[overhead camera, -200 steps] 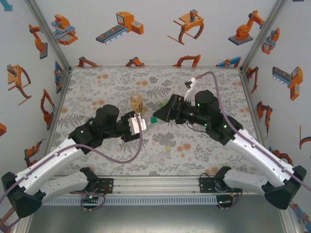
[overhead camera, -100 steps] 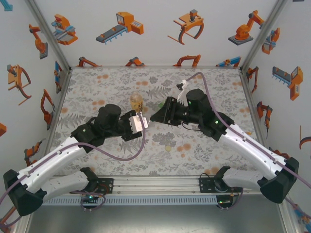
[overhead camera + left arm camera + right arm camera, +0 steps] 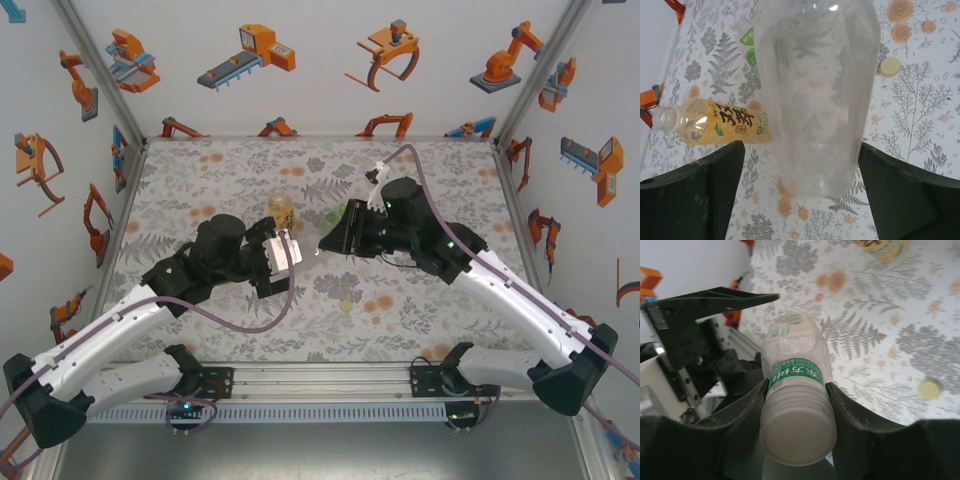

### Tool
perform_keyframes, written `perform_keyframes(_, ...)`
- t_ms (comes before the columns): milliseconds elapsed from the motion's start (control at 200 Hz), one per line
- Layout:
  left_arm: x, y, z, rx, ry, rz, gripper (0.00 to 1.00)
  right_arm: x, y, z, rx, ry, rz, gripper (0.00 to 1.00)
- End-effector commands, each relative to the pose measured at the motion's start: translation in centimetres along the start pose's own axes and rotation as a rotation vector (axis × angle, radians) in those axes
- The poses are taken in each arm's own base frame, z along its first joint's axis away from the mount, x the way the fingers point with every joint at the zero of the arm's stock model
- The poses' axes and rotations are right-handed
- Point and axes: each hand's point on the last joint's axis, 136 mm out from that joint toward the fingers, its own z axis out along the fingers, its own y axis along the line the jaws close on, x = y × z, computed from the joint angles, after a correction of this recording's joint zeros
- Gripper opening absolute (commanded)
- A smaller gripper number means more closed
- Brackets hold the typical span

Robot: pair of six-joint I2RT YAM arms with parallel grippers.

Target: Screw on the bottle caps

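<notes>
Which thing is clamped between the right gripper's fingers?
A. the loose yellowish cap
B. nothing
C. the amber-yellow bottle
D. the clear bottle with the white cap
D: in the right wrist view the right gripper clamps both sides of the clear bottle just behind its white cap; the amber-yellow bottle and the yellowish cap sit apart from it.

Top external: high, behind arm bases (image 3: 440, 372), looking down toward far wall (image 3: 320, 60). Left wrist: close on clear bottle (image 3: 815, 95), facing mat (image 3: 920, 115). Right wrist: close, facing left. All share clear bottle, yellowish cap (image 3: 930, 388).
</notes>
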Motion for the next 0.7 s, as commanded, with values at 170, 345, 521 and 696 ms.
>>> perform_keyframes(170, -1.1, 0.2, -0.4, -0.007, -0.042, -0.004, 0.88, -1.3, -7.6, -2.4, 0.400, 0.056, -0.162, 0.28)
perform_keyframes(345, -1.2, 0.2, -0.5, -0.009, -0.045, -0.004, 0.89, -3.6, -11.9, -3.9, 0.602, 0.081, -0.223, 0.28)
perform_keyframes(521, -1.1, 0.2, -0.4, -0.004, -0.044, -0.008, 0.89, -6.7, -15.6, -3.8, 0.669, 0.097, -0.192, 0.28)
perform_keyframes(696, -1.1, 0.1, -0.3, -0.001, -0.041, -0.010, 0.89, -11.1, -18.7, -2.4, 0.710, 0.081, -0.165, 0.28)
